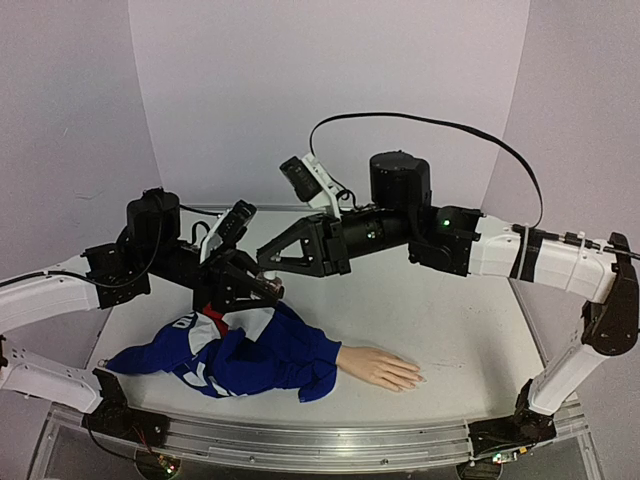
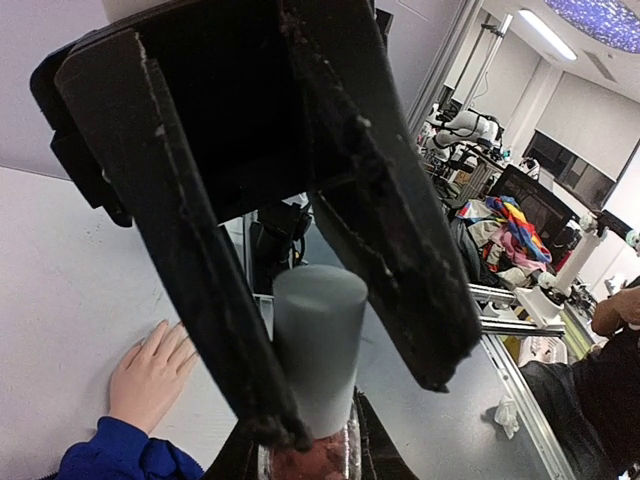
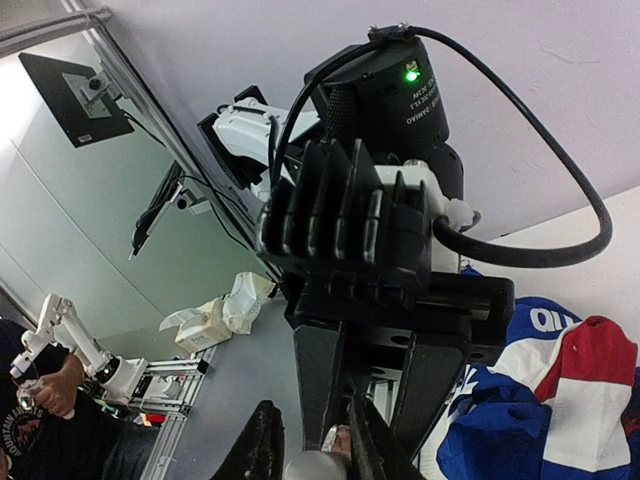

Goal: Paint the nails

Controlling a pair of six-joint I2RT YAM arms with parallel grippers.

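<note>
My left gripper [image 1: 258,288] is shut on a small glass polish bottle [image 2: 322,458] with pinkish polish and a tall grey cap [image 2: 315,340], held above the blue sleeve [image 1: 250,355]. My right gripper [image 1: 267,263] reaches in from the right with its jaws open round the cap. One finger [image 2: 200,260] touches it, and the other [image 2: 400,250] stands apart. In the right wrist view the cap [image 3: 315,468] sits between my own fingertips [image 3: 262,448]. The beige mannequin hand [image 1: 380,368] lies palm down at the front. Its pale nails [image 1: 416,378] are bare and far from both grippers.
The blue, white and red garment [image 3: 560,390] is bunched on the table's front left. The hand also shows in the left wrist view [image 2: 150,372]. White table surface [image 1: 460,320] lies to the right, with grey walls behind and a rail along the front edge [image 1: 320,440].
</note>
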